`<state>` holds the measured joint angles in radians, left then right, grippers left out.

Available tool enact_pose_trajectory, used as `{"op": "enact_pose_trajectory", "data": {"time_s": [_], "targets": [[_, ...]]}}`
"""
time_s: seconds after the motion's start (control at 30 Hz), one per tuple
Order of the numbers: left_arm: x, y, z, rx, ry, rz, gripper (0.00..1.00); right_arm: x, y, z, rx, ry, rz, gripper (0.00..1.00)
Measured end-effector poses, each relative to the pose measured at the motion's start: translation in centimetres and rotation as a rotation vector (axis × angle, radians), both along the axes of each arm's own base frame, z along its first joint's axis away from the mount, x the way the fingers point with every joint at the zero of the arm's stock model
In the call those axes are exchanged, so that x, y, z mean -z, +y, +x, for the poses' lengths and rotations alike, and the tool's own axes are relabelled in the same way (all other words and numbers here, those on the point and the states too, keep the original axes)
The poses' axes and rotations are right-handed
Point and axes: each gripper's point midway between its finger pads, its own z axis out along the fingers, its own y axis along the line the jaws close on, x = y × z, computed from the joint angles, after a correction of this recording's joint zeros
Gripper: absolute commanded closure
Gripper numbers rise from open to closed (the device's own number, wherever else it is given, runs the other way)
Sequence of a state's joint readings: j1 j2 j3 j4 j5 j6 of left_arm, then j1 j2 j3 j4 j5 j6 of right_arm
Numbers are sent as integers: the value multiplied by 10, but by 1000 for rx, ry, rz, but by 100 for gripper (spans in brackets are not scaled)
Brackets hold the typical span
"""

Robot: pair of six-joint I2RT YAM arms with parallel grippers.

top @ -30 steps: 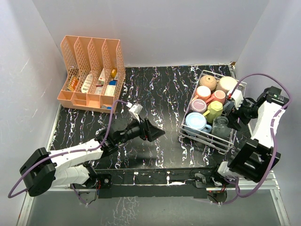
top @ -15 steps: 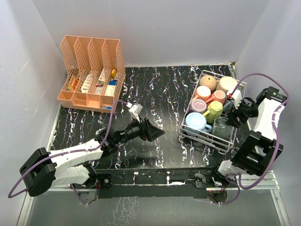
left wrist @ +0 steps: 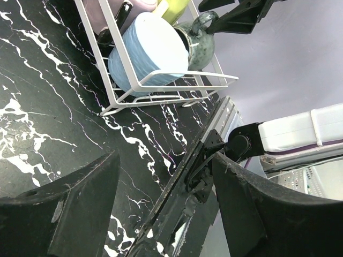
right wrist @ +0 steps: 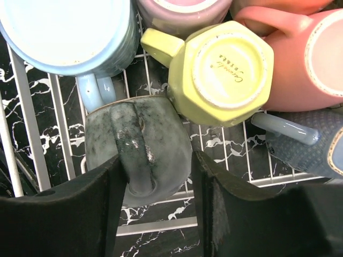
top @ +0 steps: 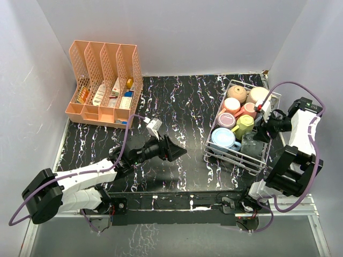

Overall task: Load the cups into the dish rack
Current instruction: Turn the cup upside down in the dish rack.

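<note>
The wire dish rack (top: 231, 156) stands at the right of the table with several cups in it. Among them are a tan one (top: 236, 93), a yellow-green one (top: 244, 126), a light blue one (top: 222, 138) and a grey one (top: 250, 144). In the right wrist view the grey cup (right wrist: 139, 150) lies on its side on the rack wires (right wrist: 161, 227), beside the upturned yellow-green cup (right wrist: 225, 69). My right gripper (right wrist: 158, 214) is closing on the grey cup, also seen from above (top: 261, 130). My left gripper (top: 179, 152) is open and empty over the table, left of the rack.
A peach slotted organizer (top: 104, 83) with small items stands at the back left. Grey walls close in on both sides and the back. The table's front rail (left wrist: 198, 176) runs below my left gripper. The left wrist view shows the rack's near corner (left wrist: 161, 85).
My right gripper has moved a little sideways and is closing on the grey cup, which stays lying in the rack. The left arm has barely moved.
</note>
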<state>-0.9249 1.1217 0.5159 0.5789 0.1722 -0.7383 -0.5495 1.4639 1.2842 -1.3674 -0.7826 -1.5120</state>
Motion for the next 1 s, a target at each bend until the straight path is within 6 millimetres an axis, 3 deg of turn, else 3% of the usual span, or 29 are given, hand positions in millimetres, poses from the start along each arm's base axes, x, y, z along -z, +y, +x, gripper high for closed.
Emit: {"op": "enact_pose_trajectory", "data": {"time_s": [0.3, 0.43, 0.7, 0.87, 1.0], "targets": [[2, 3, -2, 0, 7, 4, 33, 3, 11, 1, -24, 18, 20, 62], [1, 4, -3, 0, 4, 0, 34, 3, 14, 1, -35, 24, 21, 91], [2, 8, -6, -1, 5, 3, 34, 4, 13, 2, -58, 14, -19, 92], [0, 10, -7, -1, 4, 2, 34, -2, -5, 3, -62, 20, -136, 92], [-1, 11, -8, -3, 3, 2, 34, -8, -8, 4, -80, 36, -199, 92]]}}
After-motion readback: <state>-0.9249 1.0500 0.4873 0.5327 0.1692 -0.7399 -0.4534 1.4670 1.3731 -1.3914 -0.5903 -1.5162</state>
